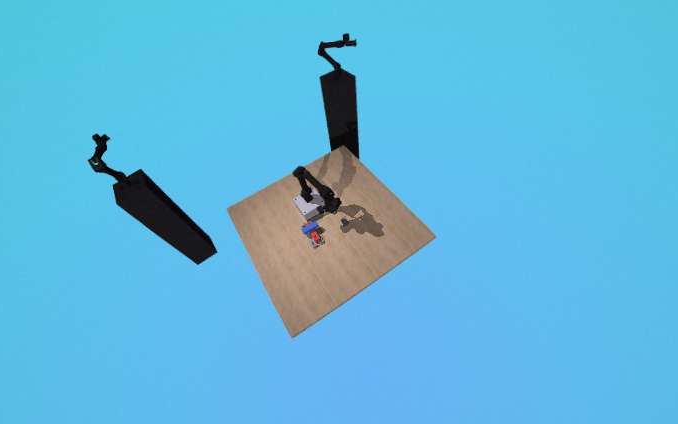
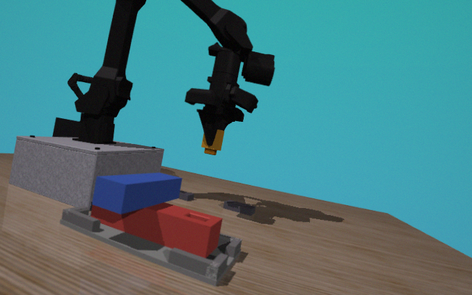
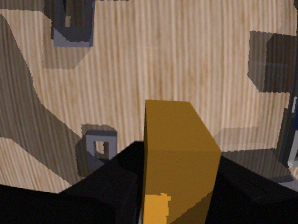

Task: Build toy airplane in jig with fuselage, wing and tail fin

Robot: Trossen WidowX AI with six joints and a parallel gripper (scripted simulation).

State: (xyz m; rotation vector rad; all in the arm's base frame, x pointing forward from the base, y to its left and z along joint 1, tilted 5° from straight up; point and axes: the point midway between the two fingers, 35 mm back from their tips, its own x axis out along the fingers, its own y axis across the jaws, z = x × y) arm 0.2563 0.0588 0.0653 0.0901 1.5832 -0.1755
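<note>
My gripper (image 1: 334, 208) (image 2: 212, 141) (image 3: 165, 152) is shut on the orange tail fin (image 2: 218, 139) (image 3: 172, 127), with the tab pointing down. It holds the fin high above the table, behind and to the right of the cradle in the exterior view. The red fuselage (image 1: 315, 237) (image 2: 190, 236) lies lengthwise in the grey cradle (image 2: 189, 258), and its socket near the tail is open and empty. The blue wing (image 1: 310, 228) (image 2: 150, 190) lies across the top of the fuselage at the other end. Its tab and socket are hidden.
A small grey holder (image 2: 187, 195) (image 3: 90, 150) and a larger one (image 2: 239, 207) (image 3: 73, 41) stand on the table behind the cradle. The arm's grey base box (image 2: 53, 166) stands close to the cradle. Two black pillars (image 1: 339, 105) (image 1: 160, 215) with other arms stand outside the table.
</note>
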